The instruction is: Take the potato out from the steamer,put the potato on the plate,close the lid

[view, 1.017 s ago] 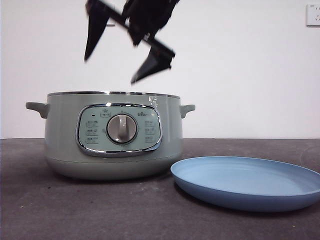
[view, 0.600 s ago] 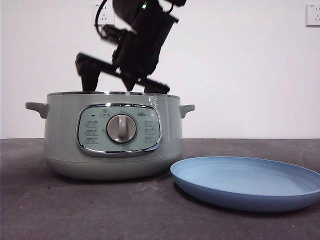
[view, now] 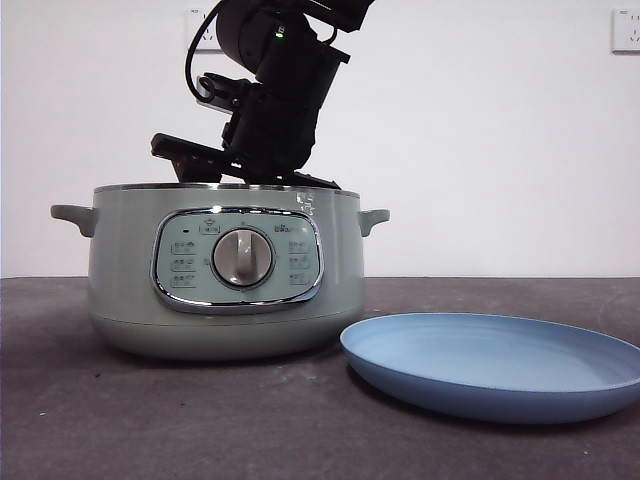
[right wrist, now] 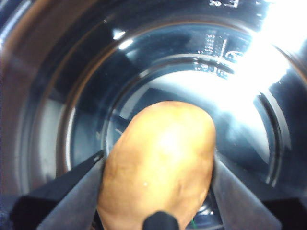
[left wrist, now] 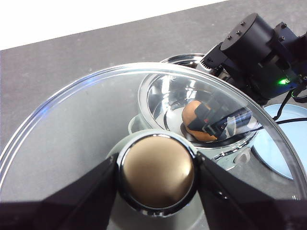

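I have the right gripper down inside the steamer with the potato gripped between its jaws, while the left gripper holds the lid by its knob.

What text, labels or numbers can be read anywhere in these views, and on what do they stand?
None can be read.
Steamer control panel: small icons and characters around the dial, too small to read.
Steamer's front rim: a small white mark, illegible.
Steamer's inner wall behind the potato: level marks and digits, blurred.
Plate, lid: no text seen.
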`<move>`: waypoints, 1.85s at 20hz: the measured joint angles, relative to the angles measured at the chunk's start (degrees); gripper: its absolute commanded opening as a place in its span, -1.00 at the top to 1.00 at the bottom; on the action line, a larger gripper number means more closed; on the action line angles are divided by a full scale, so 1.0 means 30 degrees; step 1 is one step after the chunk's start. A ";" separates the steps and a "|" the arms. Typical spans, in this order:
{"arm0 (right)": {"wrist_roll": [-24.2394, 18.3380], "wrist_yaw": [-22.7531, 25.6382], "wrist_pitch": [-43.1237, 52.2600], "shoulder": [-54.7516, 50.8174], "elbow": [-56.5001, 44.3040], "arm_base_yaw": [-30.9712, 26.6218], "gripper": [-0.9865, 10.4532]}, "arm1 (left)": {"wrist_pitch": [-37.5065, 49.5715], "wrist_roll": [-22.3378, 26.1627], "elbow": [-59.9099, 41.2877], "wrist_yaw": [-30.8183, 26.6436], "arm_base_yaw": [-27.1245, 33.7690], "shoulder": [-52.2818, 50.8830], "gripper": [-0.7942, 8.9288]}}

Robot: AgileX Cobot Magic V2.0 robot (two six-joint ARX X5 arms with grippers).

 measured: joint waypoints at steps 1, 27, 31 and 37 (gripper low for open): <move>0.0000 0.0007 0.0007 -0.0007 0.0000 0.0007 0.85 | 0.0000 0.0000 0.0000 0.0007 0.0000 0.0000 0.85; -0.2164 0.0160 -0.1552 -1.6014 -1.3100 -0.3351 0.85 | 0.0015 0.0080 0.0000 0.2025 0.0015 0.0022 0.85; -0.1705 -0.0430 0.2127 -1.5752 -1.7034 -0.3752 0.85 | 0.0007 0.0080 0.0000 0.2018 0.0015 0.0022 0.85; -0.1246 -0.0925 0.5428 -1.4826 -1.9234 -0.4197 0.85 | 0.0007 0.0080 0.0000 0.2514 0.0015 0.0022 0.85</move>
